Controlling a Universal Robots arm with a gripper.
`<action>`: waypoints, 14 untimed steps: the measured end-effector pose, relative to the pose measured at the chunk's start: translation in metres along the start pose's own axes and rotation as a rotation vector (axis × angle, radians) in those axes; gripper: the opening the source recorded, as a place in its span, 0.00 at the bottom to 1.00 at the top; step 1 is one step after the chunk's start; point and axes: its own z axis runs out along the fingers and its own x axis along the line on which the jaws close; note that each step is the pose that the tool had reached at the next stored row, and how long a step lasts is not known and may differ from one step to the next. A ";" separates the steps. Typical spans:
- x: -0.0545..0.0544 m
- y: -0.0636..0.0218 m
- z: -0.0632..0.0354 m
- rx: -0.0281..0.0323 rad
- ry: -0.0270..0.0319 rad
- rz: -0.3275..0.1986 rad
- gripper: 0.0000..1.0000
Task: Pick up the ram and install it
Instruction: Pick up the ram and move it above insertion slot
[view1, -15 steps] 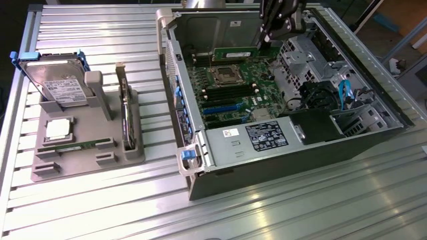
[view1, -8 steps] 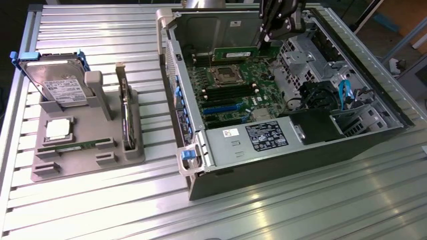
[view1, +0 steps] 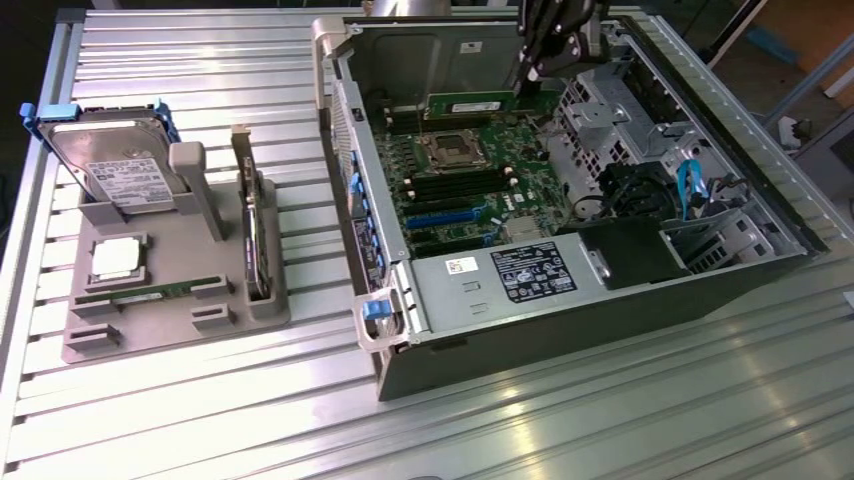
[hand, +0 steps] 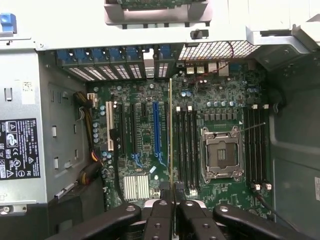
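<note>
My gripper (view1: 537, 78) reaches down into the open computer case (view1: 400, 330) from the far side and is shut on the ram (view1: 470, 103), a long green stick. The stick hangs level just above the motherboard (view1: 461, 185), near the far wall of the case. In the wrist view the ram (hand: 170, 130) appears edge-on as a thin line running out from between my fingers (hand: 160, 215). It hangs over the board beside the black memory slots (hand: 185, 145) and the open processor socket (hand: 221, 152). More slots (hand: 255, 145) lie on the socket's other side.
On the exterior view's left a grey holder (view1: 174, 320) carries a hard drive (view1: 114, 165), a square silver processor (view1: 118, 257), a second green stick (view1: 140, 292) and an upright dark expansion card (view1: 250, 230). The power supply (view1: 527, 270) and drive cage (view1: 627, 110) crowd the case.
</note>
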 end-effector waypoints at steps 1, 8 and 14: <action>-0.001 -0.0001 0.0001 0.0000 0.0000 0.000 0.12; -0.010 -0.0002 0.0013 0.0001 -0.0004 -0.003 0.12; -0.010 -0.0006 0.0122 -0.0001 0.0001 -0.005 0.12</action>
